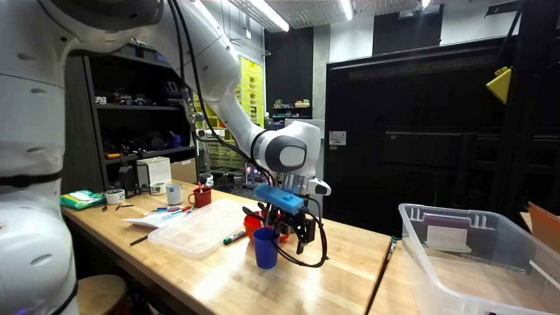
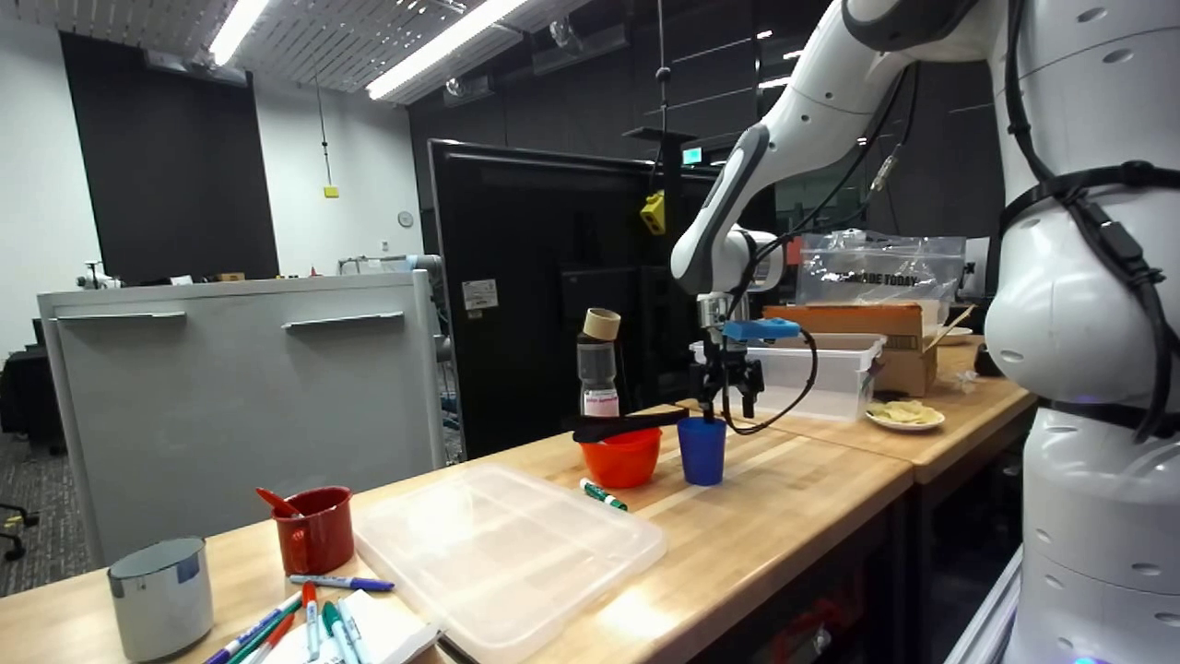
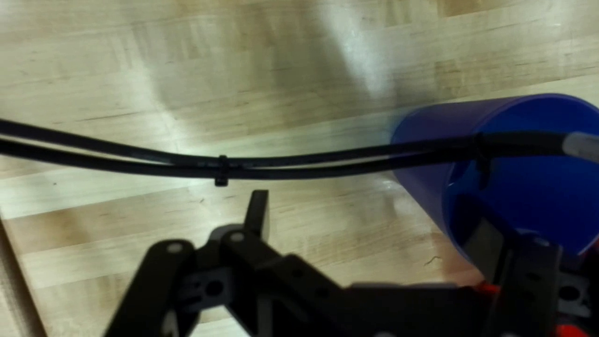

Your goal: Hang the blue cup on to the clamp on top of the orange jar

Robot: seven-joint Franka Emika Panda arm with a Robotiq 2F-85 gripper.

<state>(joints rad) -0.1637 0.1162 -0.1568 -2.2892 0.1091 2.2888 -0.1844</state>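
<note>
- The gripper (image 3: 372, 223) is wide open, with a big gap between its two fingers, and it has hold of nothing.
- In the wrist view, the finger on the right pokes over the mouth of the blue cup (image 3: 524, 196); I can't tell if it touches the side.
- Two black wires (image 3: 290, 174) cross over the cup there.
- In both exterior views, the cup stands upright on the wooden table (image 2: 793, 470).
- In an exterior view, the orange bowl (image 2: 622, 461) sits just left of the cup, with a black clamp (image 2: 631, 424) lying across its top.
- A green marker (image 2: 604, 495) lies on the bowl's near side.
- Farther left are a flat clear lid (image 2: 502, 553) and a red mug (image 2: 323, 539).
</note>
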